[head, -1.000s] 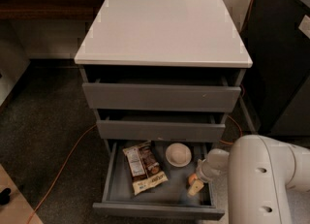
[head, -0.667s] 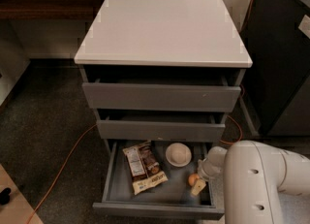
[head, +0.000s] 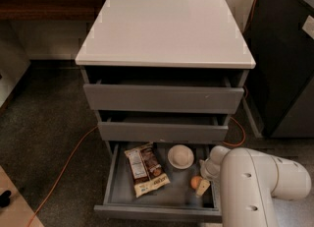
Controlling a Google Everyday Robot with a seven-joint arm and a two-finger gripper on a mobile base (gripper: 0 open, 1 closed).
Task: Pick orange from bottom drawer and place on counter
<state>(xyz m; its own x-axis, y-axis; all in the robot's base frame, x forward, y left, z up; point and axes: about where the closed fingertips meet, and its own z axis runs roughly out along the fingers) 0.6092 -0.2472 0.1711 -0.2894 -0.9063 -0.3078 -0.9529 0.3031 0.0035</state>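
The bottom drawer (head: 156, 212) of the 3 stands pulled open under the white table (head: 164, 29). The orange (head: 196, 182) lies on the drawer floor near its right wall, at 4 o'clock from a white bowl (head: 180, 156). A brown snack packet (head: 146, 169) lies at 8 o'clock from the bowl. The gripper (head: 202, 186) reaches into the drawer just at 2 o'clock of the orange, close against it. Whether it is open or closed cannot be told. The white arm (head: 250, 182) covers the drawer's right corner.
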